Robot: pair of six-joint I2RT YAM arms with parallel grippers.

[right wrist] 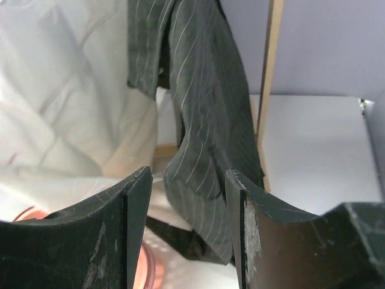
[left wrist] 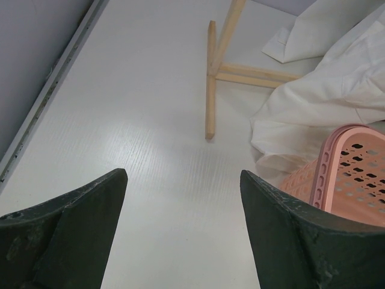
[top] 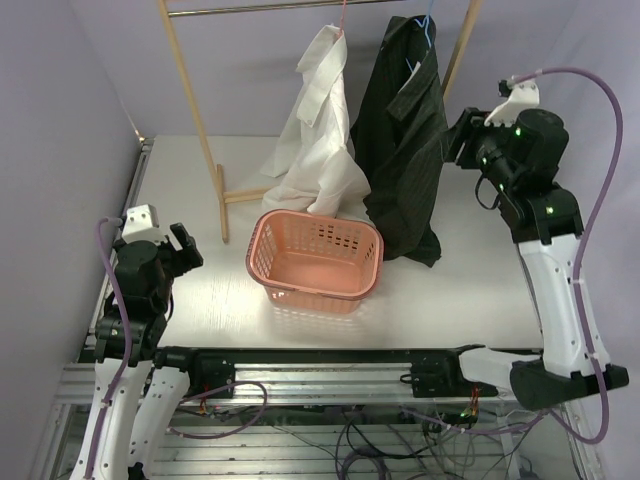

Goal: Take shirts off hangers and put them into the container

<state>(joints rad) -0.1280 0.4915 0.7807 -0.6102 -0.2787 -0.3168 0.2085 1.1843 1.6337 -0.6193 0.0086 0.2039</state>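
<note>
- worktop (top: pixel 470 290): white; carries the wooden rack (top: pixel 196 120), both shirts' lower ends and the container.
- container (top: pixel 315 258): salmon-pink perforated basket, upright, near the middle of the worktop in front of the shirts. nothing is visible inside it. its far rim lies just beside the hem of the cream shirt (top: pixel 318 140).
- cream shirt: hangs from the pink hanger (top: pixel 343 22) on the rack's top rail (top: pixel 280 8). its lower part is bunched on the worktop behind the container, next to the rack foot (left wrist: pixel 210 84).
- dark shirt (top: pixel 405 150): pinstriped; hangs from the light blue hanger (top: pixel 428 25), to the right of the cream shirt and touching it. its hem rests on the worktop just right of the container.
- left jaws: wide open, gripping nothing. the left arm (top: pixel 140 275) is low at the worktop's left edge, well apart from the shirts. both fingers (left wrist: pixel 72 229) frame bare worktop, with the container to their right.
- right jaws: raised, just beside the dark shirt's right edge, pointing toward it. the fingers (right wrist: pixel 114 223) stand apart, and the pinstriped cloth (right wrist: pixel 204 120) shows in the gap. no cloth is clamped; whether the tips touch it cannot be told.
</note>
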